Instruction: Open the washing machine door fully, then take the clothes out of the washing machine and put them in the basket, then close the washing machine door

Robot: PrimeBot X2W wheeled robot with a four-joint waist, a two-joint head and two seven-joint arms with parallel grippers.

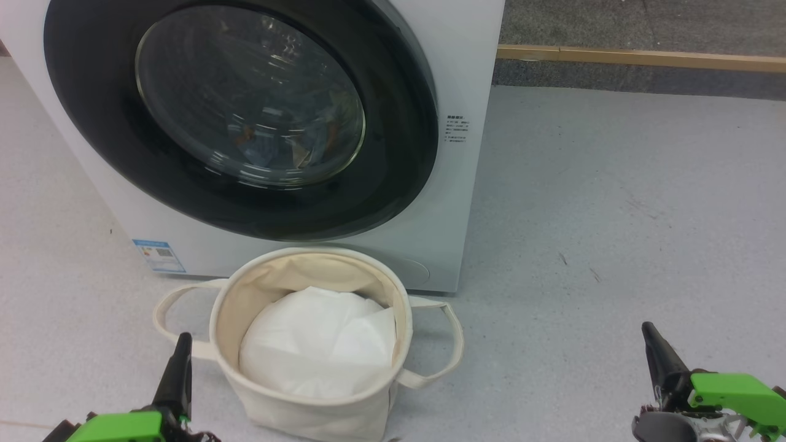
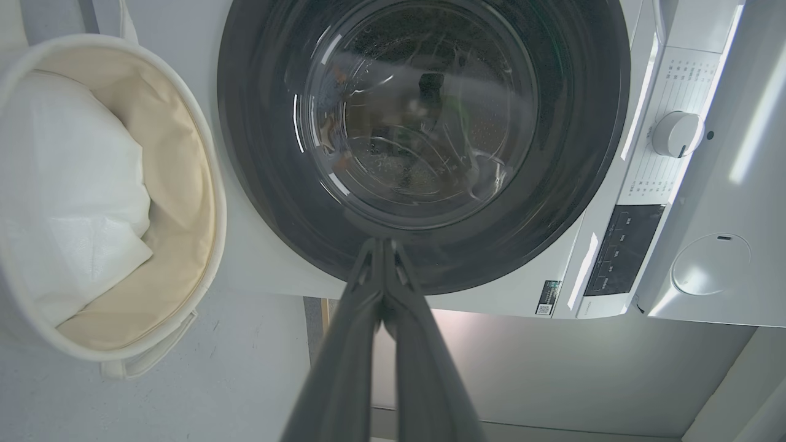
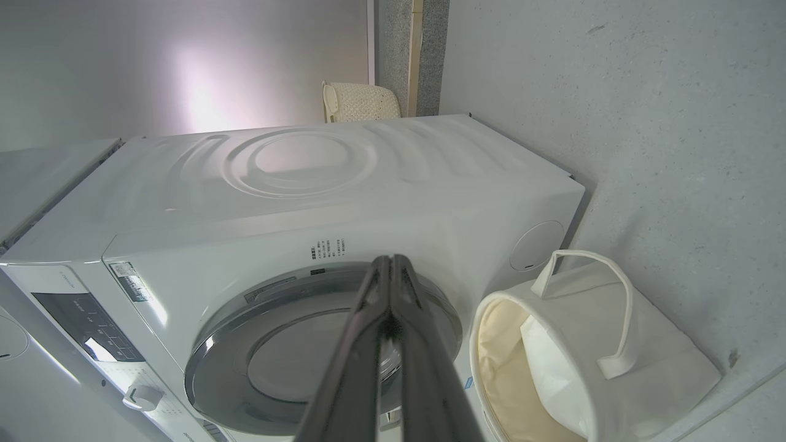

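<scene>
Left gripper (image 1: 182, 341) sits low beside the basket (image 1: 307, 417), right gripper (image 1: 649, 334) well apart over floor (image 1: 614, 184); both claws pinched closed, empty, fingers aimed at the washing machine (image 1: 470, 55). Its door (image 1: 396, 159) is closed, clothes (image 1: 298, 150) dim behind glass. Blue sticker (image 1: 158, 255) and side print (image 1: 458, 129) are illegible.

white puffy stuffing (image 1: 319, 344) — plain (a crease across it); a wooden strip (image 1: 638, 58) crosses the grey floor (image 1: 614, 215).

My left gripper (image 1: 182, 345) and right gripper (image 1: 651, 337) are identical: two long, dark, tapering fingers (image 2: 344, 356) apiece, matte and smooth. Each mounts to a bright green housing (image 1: 737, 393), blocky in shape. Grey metal hardware (image 1: 712, 428) sits at the right base.
</scene>
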